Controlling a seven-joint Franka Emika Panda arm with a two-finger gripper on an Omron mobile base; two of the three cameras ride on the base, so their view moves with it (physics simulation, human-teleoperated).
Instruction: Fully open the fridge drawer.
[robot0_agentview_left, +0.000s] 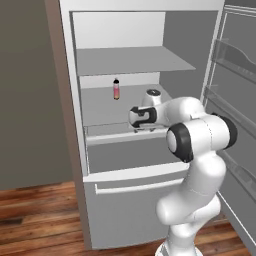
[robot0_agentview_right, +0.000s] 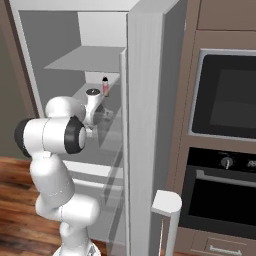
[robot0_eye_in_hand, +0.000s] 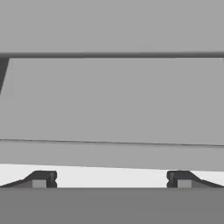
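Observation:
The fridge drawer is the wide grey box below the lower shelf, with a pale top rim. Its front stands a little forward of the fridge body, and a strip of its inside shows behind the rim. My gripper points down at the rim's right half from above. In the hand view the drawer's grey inside lies ahead, and the pale rim runs between my two fingertips. The gripper is open wide and holds nothing. From the right base view the hand reaches into the fridge.
A small pink bottle stands on the shelf above the drawer. Below the drawer is the taller grey front with a long bar handle. The open fridge door stands close to my right, with an oven beyond it.

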